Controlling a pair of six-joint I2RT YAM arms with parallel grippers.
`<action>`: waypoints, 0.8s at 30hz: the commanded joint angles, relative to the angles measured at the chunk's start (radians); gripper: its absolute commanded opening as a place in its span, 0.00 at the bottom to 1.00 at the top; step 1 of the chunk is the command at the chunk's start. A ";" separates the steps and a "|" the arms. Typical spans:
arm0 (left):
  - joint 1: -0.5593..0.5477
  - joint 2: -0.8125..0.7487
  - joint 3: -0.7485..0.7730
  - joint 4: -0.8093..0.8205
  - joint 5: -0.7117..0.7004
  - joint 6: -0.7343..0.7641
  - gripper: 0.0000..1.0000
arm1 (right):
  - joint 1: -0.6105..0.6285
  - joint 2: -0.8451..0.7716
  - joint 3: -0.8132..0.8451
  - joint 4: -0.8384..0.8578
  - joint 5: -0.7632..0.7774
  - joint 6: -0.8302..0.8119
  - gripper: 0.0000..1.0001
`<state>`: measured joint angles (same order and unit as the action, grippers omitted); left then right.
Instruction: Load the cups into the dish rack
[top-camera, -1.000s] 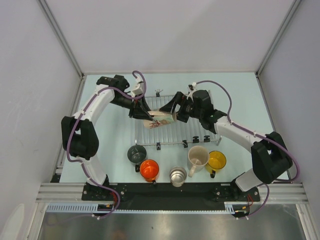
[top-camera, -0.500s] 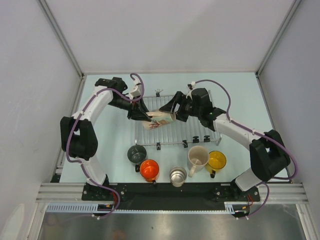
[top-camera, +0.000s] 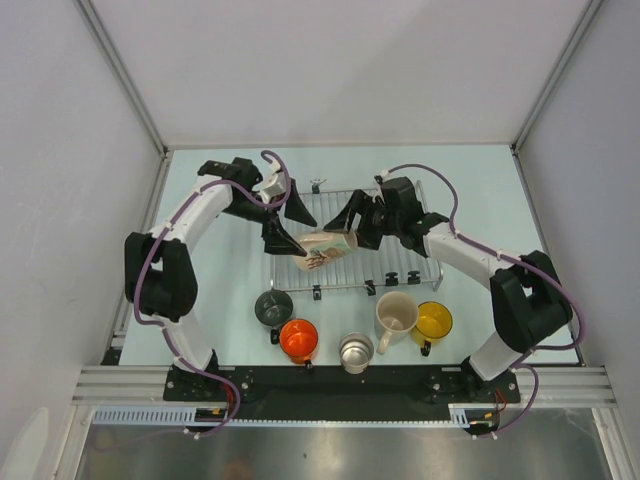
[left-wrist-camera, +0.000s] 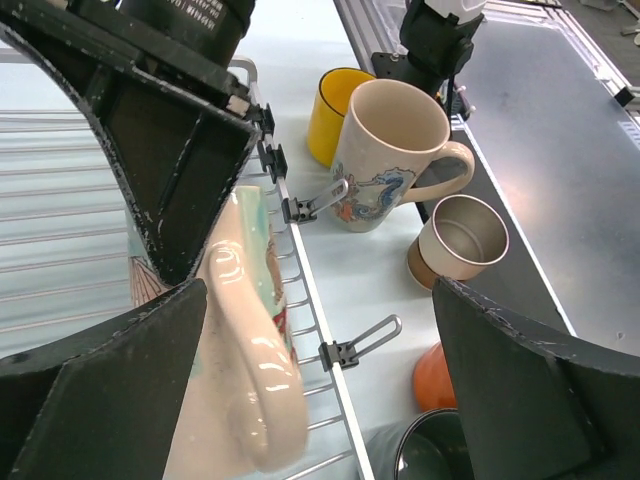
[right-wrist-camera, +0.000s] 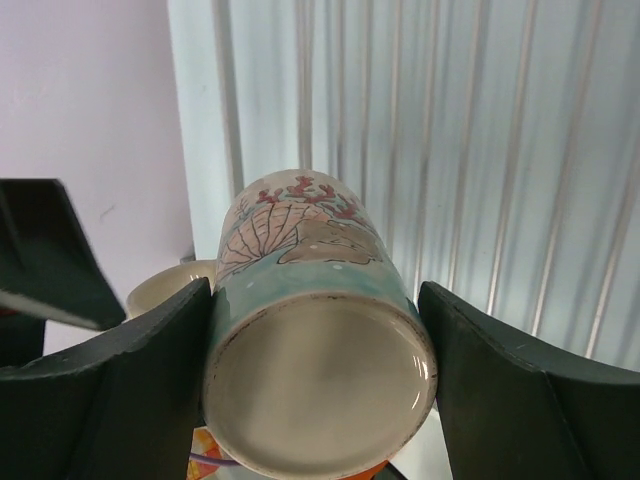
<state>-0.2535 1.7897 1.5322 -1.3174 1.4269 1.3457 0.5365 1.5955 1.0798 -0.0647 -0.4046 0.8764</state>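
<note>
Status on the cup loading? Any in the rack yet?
Done: no mug sits free in the dish rack. In hand: the right gripper clamps the shell-print mug near its base, sideways over the rack; the left gripper is open beside it. Left: dark mug, orange mug, steel mug, cream mug and yellow mug, all on the table.

I see a mug (top-camera: 322, 247) on its side over the rack (top-camera: 395, 262), between the left end effector (top-camera: 288, 226) and the right end effector (top-camera: 354, 231). Five other mugs (top-camera: 355, 352) stand in a row on the surface (top-camera: 480, 190) before the rack.
</note>
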 joint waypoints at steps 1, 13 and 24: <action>-0.001 -0.023 -0.009 0.021 0.268 0.046 1.00 | -0.027 -0.012 0.075 0.071 -0.045 -0.003 0.00; 0.111 -0.049 -0.069 0.021 0.262 0.047 1.00 | -0.012 0.116 0.599 -0.530 0.387 -0.395 0.00; 0.148 -0.085 -0.199 0.018 0.290 0.040 1.00 | 0.051 0.372 0.917 -0.825 0.869 -0.536 0.00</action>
<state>-0.1173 1.7817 1.3731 -1.2999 1.4475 1.3453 0.5816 1.9190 1.9076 -0.7975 0.2714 0.3927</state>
